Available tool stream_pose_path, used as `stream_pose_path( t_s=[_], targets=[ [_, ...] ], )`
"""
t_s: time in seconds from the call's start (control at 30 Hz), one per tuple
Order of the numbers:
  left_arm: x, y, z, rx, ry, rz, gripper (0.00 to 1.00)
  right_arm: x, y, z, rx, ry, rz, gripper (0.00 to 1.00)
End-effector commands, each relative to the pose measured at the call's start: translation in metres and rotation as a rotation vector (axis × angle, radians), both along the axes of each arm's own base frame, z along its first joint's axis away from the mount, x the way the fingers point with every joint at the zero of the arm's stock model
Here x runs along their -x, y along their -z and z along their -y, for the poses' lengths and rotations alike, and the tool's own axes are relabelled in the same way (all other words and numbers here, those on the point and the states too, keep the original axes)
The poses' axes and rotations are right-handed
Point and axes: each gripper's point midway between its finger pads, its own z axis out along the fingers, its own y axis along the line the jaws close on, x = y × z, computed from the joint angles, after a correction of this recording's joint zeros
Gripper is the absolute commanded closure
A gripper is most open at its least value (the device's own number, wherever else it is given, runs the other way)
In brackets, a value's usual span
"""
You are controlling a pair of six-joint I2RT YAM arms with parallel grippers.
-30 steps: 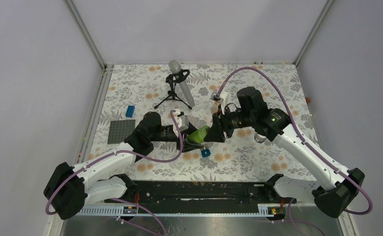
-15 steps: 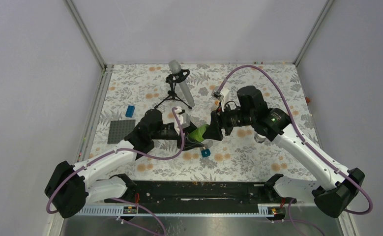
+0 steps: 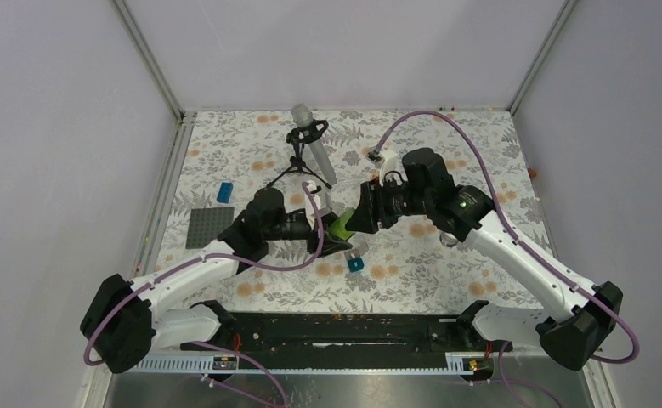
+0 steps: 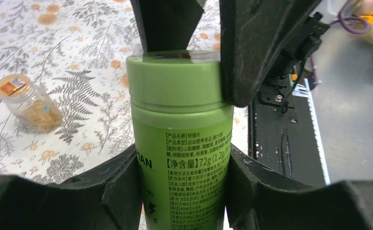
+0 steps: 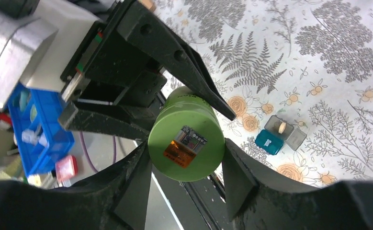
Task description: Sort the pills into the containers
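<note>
**Top view:** The right arm has swung in toward the left one over the last second. Its right end effector (image 3: pixel 358 218) now sits over the end of the green bottle (image 3: pixel 339 228), where it already was earlier. The bottle is held above the middle of the surface, tilted, between the two arms. The left end effector (image 3: pixel 324 235) has shifted only slightly and grips the bottle's body. A small teal pill box (image 3: pixel 355 263) lies on the surface just toward the near edge.

**Left wrist view:** The left end effector (image 4: pixel 180 165) is clamped on the green bottle (image 4: pixel 184 158) low on its labelled body. Above, the right arm's fingers (image 4: pixel 256 52) overlap the lid (image 4: pixel 175 76) on its sides.

**Right wrist view:** The right end effector (image 5: pixel 186 163) has its fingers against both sides of the lid (image 5: pixel 185 141), so it appears closed on it after re-gripping. The pill box (image 5: pixel 270 142) lies open below, with one pill in it.

In my judgement this is the unscrewing step. With both grips set, the lid can be twisted off. No pills from this bottle have been sorted yet.
</note>
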Motion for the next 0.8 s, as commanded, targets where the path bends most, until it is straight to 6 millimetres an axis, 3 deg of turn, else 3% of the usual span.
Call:
stream_pose_path(
  t_s=[0.0, 0.17, 0.2, 0.27, 0.33, 0.4, 0.6, 0.7, 0.77],
  targets=[
    [-0.002, -0.035, 0.012, 0.085, 0.031, 0.158, 1.0, -0.08, 0.007, 0.014, -0.043, 0.528, -0.011, 1.0],
    [-0.009, -0.027, 0.013, 0.054, -0.006, 0.167, 1.0, -0.095, 0.013, 0.03, -0.063, 0.743, -0.048, 1.0],
    [-0.009, -0.026, 0.013, 0.052, -0.009, 0.166, 1.0, -0.093, 0.009, 0.027, -0.076, 0.719, -0.041, 0.88],
    [-0.01, -0.027, 0.012, 0.055, -0.015, 0.167, 1.0, -0.081, 0.001, 0.017, -0.084, 0.601, -0.029, 0.51],
    [-0.011, -0.028, 0.012, 0.065, -0.027, 0.167, 1.0, -0.067, -0.003, 0.006, -0.095, 0.47, -0.017, 0.32],
    [-0.015, -0.031, 0.012, 0.075, -0.049, 0.172, 1.0, -0.051, -0.002, -0.001, -0.095, 0.361, -0.025, 0.22],
    [-0.019, -0.035, 0.012, 0.094, -0.075, 0.173, 1.0, -0.022, 0.011, -0.009, -0.067, 0.181, -0.079, 0.12],
    [-0.022, -0.035, 0.014, 0.098, -0.089, 0.158, 0.99, -0.017, 0.016, -0.011, -0.043, 0.147, -0.08, 0.14],
    [-0.024, -0.036, 0.015, 0.098, -0.103, 0.142, 0.96, -0.017, 0.02, -0.012, -0.026, 0.139, -0.088, 0.2]
  ],
)
